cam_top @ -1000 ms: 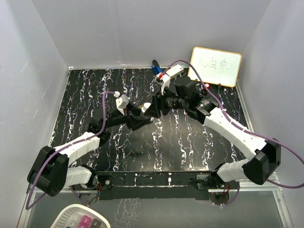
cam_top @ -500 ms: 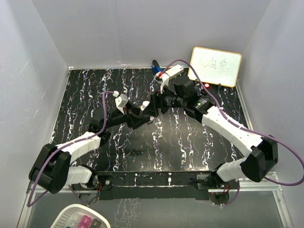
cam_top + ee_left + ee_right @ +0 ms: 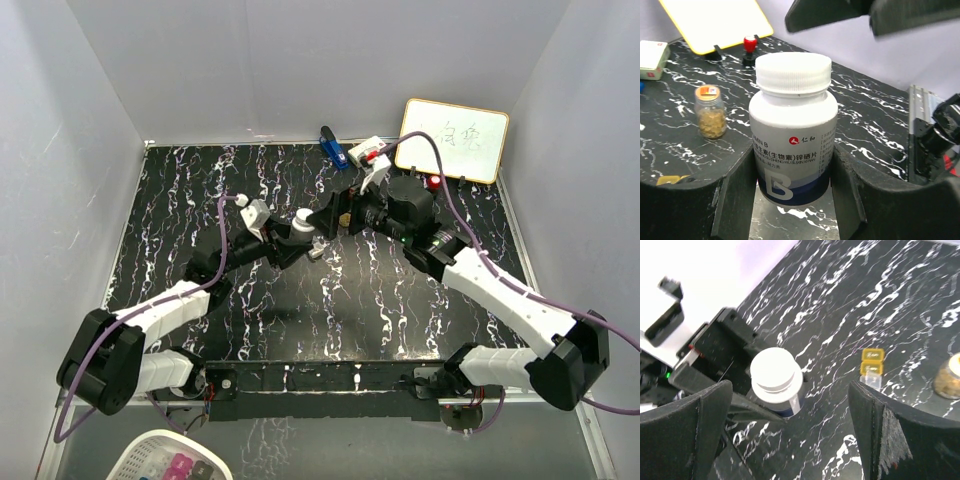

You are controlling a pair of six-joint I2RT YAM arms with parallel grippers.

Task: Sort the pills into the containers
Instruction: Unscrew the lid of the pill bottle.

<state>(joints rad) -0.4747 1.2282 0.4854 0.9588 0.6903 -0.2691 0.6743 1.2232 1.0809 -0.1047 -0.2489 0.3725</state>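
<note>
The left arm stretches out well above the table (image 3: 170, 200). Its left gripper (image 3: 792, 210) is clamped on the lower body of the white bottle with white round cap (image 3: 792, 125), holding it upright, probably so the other arm can work the cap (image 3: 775, 371), which is on. Just right of the bottle, the right gripper (image 3: 790, 440) hangs over the cap, jaws spread wide and touching nothing, with its arm angled down. The small oblong clear box (image 3: 872, 367) and golden-amber bottle (image 3: 949, 377) stand near the bottle, apart from it.
</note>
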